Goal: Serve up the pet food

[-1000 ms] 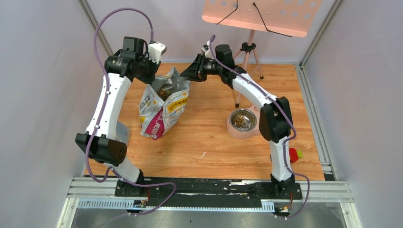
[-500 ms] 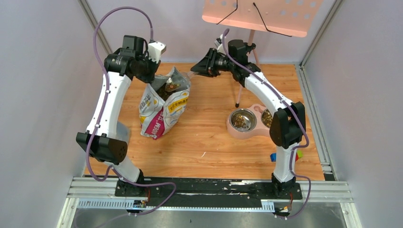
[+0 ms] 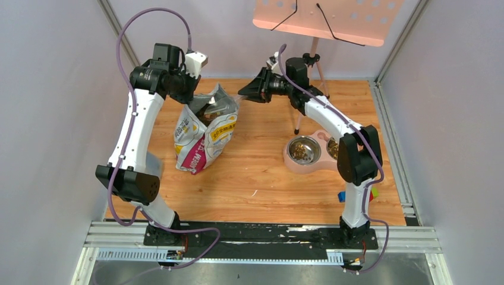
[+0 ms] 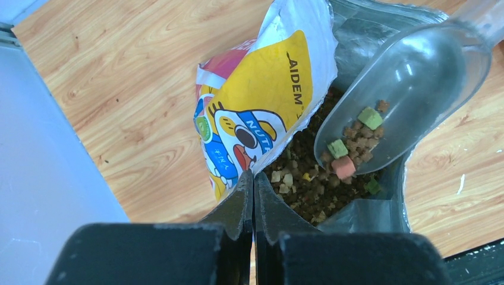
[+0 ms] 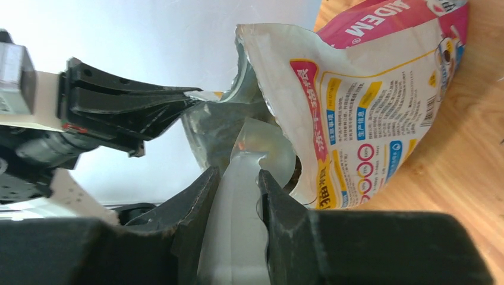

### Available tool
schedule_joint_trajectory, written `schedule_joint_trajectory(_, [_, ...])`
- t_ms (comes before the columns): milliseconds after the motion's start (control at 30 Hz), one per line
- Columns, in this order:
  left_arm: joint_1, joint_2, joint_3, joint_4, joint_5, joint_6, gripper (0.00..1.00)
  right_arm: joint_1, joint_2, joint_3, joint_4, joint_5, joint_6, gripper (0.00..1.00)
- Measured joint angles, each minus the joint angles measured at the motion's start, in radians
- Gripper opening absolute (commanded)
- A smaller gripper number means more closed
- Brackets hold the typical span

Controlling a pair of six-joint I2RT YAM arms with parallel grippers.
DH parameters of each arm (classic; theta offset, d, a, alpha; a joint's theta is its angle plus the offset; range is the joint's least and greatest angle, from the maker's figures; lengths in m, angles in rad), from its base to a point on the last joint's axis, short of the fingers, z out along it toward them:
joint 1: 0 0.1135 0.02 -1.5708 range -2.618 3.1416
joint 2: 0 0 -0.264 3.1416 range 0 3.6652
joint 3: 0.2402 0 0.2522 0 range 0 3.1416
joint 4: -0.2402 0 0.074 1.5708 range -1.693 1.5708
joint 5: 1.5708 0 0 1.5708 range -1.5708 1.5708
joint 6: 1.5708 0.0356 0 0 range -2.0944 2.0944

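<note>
The printed bag (image 3: 205, 133) stands open at the back left of the wooden floor, with brown kibble (image 4: 309, 184) inside. My left gripper (image 3: 195, 95) is shut on the bag's rim (image 4: 279, 160) and holds the mouth open. My right gripper (image 3: 242, 93) is shut on the handle (image 5: 238, 196) of the clear scoop (image 4: 404, 83). The scoop's bowl is in the bag's mouth, just above the kibble. It holds a small amount of kibble (image 4: 353, 145) with green and pink pieces. A pink double feeder (image 3: 292, 161) to the right has kibble in both steel bowls (image 3: 302, 151).
A pink music stand (image 3: 327, 18) on a tripod (image 3: 309, 59) stands behind the feeder. Small coloured blocks (image 3: 372, 192) lie by the right arm's base. Grey walls close in left, right and back; a metal rail (image 3: 261, 234) runs along the front.
The right arm's elbow has swung to the right, partly uncovering the feeder's second bowl, while its gripper stays at the bag's mouth with the scoop. The left arm has not moved.
</note>
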Motion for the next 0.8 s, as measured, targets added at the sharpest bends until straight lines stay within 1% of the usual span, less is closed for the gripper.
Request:
schedule_joint_trajectory(133, [0.0,0.0,0.0,0.0,0.0,0.001,0.0,-0.023,0.01,-0.016,0.076,-0.058,0.119,0.0])
schedule_joint_trajectory(300, [0.0,0.0,0.003,-0.005,-0.002,0.004,0.0,-0.039,0.01,-0.034,0.139,-0.088,0.239,0.0])
schedule_joint_trajectory(567, [0.0,0.004,0.013,-0.017,-0.017,0.03,0.0,-0.051,0.023,-0.11,0.202,-0.134,0.382,0.0])
schedule_joint_trajectory(800, [-0.001,0.004,0.013,-0.017,-0.043,0.078,0.0,-0.115,0.033,-0.142,0.357,-0.186,0.49,0.0])
